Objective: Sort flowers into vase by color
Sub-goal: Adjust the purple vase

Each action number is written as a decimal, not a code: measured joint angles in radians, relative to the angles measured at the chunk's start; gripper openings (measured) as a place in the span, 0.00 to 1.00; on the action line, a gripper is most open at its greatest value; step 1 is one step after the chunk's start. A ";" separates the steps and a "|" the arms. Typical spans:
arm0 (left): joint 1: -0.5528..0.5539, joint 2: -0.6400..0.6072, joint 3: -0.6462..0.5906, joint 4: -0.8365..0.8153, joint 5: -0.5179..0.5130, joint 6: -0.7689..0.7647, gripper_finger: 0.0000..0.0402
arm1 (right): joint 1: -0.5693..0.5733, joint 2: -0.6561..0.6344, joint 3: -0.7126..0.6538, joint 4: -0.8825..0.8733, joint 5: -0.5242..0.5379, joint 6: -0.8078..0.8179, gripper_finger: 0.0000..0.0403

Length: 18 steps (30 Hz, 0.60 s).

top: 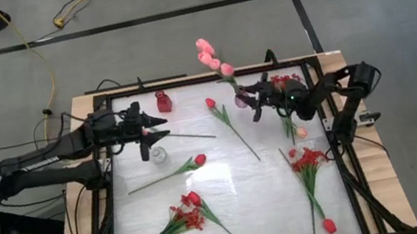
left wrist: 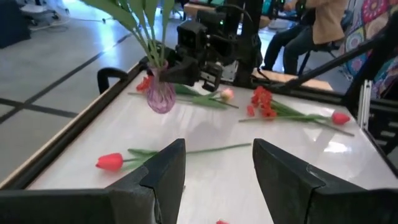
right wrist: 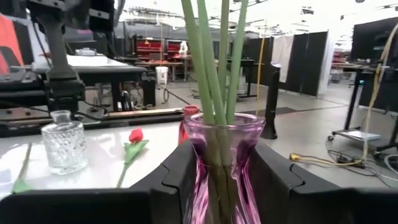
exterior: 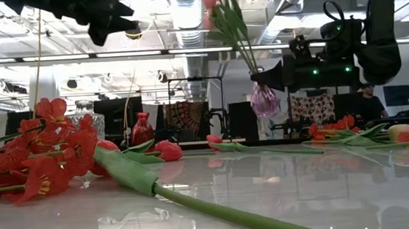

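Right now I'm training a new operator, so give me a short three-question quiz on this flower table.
1. True or false: the right gripper is closed on the purple vase.
2. What holds pink tulips? A red vase; B clear vase; C purple vase.
3. Fill in: the left gripper is open and holds ____.

Key: 1 true; 2 C; 3 nothing.

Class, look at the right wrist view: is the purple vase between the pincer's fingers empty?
No. The purple glass vase, sitting between the right pincer fingers, holds several green flower stems rising out of its mouth.
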 joint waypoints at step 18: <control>-0.126 0.676 0.015 0.919 0.065 0.029 0.44 | 0.136 -0.226 0.047 0.002 -0.097 0.122 0.37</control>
